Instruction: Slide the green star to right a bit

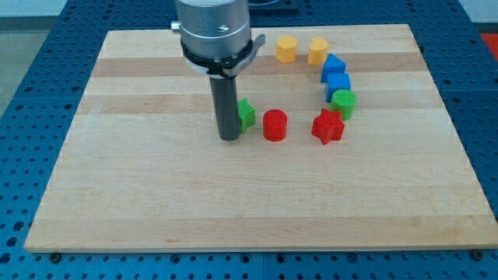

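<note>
The green star lies near the board's middle, partly hidden behind my rod. My tip rests on the board right at the star's left side, touching or nearly touching it. A red cylinder stands just to the star's right, a small gap between them.
A red star lies further right. A green cylinder and two blue blocks run up the right side. Two orange blocks sit near the view's top. The wooden board lies on a blue perforated table.
</note>
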